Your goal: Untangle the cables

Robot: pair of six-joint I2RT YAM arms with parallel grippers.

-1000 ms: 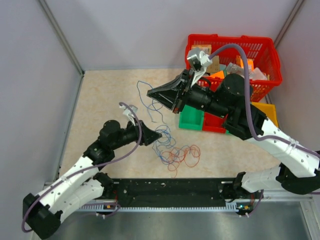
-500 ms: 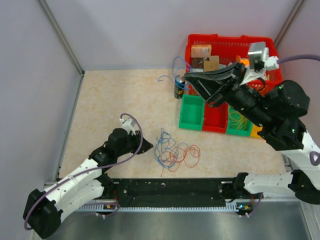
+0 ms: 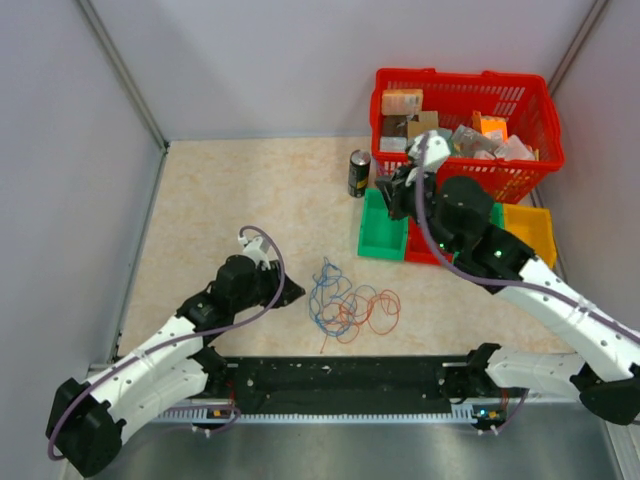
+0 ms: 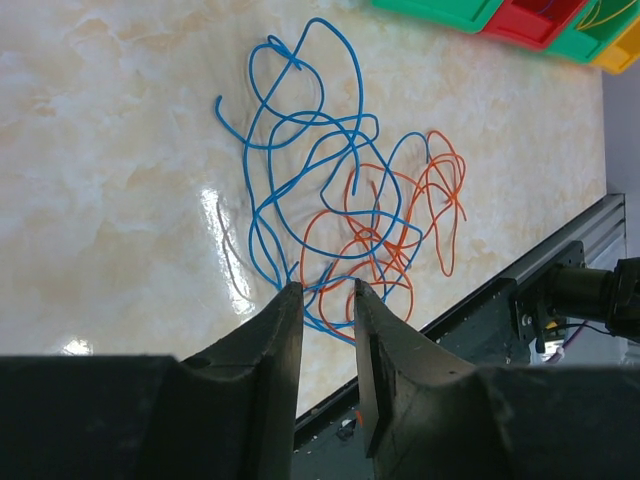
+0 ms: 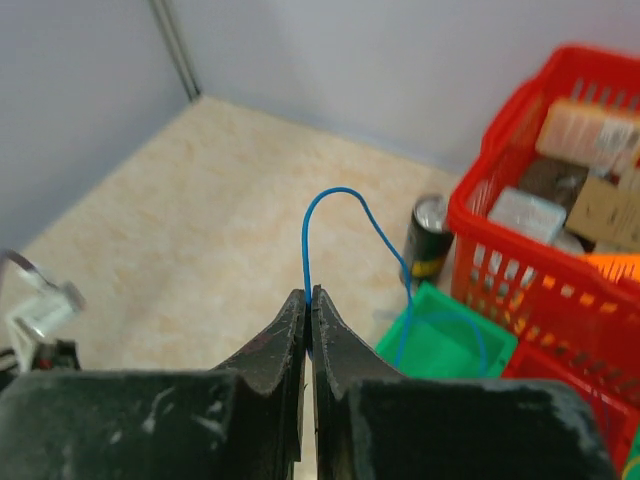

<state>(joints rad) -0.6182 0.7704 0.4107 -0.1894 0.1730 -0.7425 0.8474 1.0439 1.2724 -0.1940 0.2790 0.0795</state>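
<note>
The cables (image 3: 350, 305) are lying in a curly pile at the near edge of the table (image 3: 220, 200), about in the middle. Blue ones and orange-red ones are looping over each other there, so the job is not done yet. The left gripper (image 4: 322, 290) is sitting low, just to the left of the pile, with its tips pointing at it. Its jaws are standing a little way apart with a thin gap between them. Nothing is being pinched, and the wires are lying just past the tips. I think it is waiting there so it can grab the next wire or hold the pile down. The right gripper (image 5: 308, 297) is hanging farther off to the right, over the green bin (image 5: 440, 340), beside the can (image 5: 432, 238) and the red basket (image 5: 480, 230). Its jaws are squeezing tight on one blue cable (image 5: 335, 195), which is arching up from the tips and seems to be dropping into the green bin. I think it is holding that cable there because it is free of the pile and is going into the bin, well apart from the rest. It is pinching hard because the wire is so thin and could slip out.
</note>
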